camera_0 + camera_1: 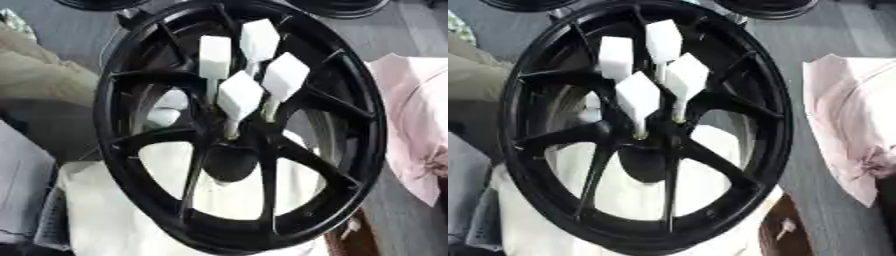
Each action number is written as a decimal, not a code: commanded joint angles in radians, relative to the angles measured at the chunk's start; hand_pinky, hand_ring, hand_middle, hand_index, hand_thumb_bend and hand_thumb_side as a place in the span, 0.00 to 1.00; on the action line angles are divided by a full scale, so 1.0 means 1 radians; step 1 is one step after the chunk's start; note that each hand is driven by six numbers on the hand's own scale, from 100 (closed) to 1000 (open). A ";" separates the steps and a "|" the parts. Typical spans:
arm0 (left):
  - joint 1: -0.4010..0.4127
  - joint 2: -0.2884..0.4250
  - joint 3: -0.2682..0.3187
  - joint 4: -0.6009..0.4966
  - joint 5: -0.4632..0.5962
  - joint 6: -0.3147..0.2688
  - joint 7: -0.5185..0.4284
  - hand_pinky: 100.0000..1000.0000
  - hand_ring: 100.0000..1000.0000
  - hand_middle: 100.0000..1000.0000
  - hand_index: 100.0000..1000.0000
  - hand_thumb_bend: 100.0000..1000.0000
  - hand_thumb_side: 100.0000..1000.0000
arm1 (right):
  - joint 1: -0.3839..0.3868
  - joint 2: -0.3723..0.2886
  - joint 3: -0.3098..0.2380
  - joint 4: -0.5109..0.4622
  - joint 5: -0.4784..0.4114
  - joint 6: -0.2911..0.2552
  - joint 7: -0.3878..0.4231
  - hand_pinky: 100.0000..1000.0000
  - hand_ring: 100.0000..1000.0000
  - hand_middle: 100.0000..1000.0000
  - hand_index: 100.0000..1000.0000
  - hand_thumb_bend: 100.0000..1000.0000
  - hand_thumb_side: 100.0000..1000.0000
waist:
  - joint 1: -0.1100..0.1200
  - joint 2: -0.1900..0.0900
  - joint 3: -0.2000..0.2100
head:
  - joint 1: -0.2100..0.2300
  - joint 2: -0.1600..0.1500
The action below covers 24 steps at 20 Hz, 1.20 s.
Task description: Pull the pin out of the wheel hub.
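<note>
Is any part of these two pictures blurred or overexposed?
Left eye view: the white pins are washed out, their edges soft; the black wheel hub shows little surface detail. Right eye view: the same softness; the pink cloth looks pale and blurred.

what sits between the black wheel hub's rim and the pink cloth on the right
Nothing: in the left eye view only bare grey floor separates the black spoked wheel hub from the pink cloth.

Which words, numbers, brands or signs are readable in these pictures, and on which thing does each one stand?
None can be read. The black wheel shows no lettering, the white-headed pins in its hub are blank, and the pink cloth beside it carries no print. No hand is in view.
</note>
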 commanded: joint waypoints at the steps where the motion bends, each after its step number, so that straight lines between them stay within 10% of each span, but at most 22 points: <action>1: -0.065 0.106 -0.064 -0.043 -0.047 0.032 -0.046 0.55 0.65 0.74 0.81 0.00 0.41 | 0.000 -0.038 -0.004 -0.021 0.007 -0.006 0.006 0.88 0.83 0.74 0.82 0.00 0.57 | 0.004 -0.027 -0.006 | 0.005 0.006; 8: -0.243 0.212 -0.242 -0.051 -0.148 0.032 -0.156 0.64 0.67 0.74 0.82 0.00 0.57 | 0.000 -0.047 0.008 -0.015 0.006 -0.014 0.021 0.88 0.83 0.74 0.82 0.00 0.57 | 0.007 -0.023 -0.023 | 0.021 -0.002; 24: -0.645 -0.102 -0.632 0.153 -0.232 0.198 -0.411 0.75 0.75 0.81 0.87 0.00 0.73 | 0.020 -0.026 -0.002 -0.002 0.029 -0.030 0.027 0.88 0.83 0.74 0.82 0.00 0.57 | -0.014 -0.016 0.017 | 0.005 0.003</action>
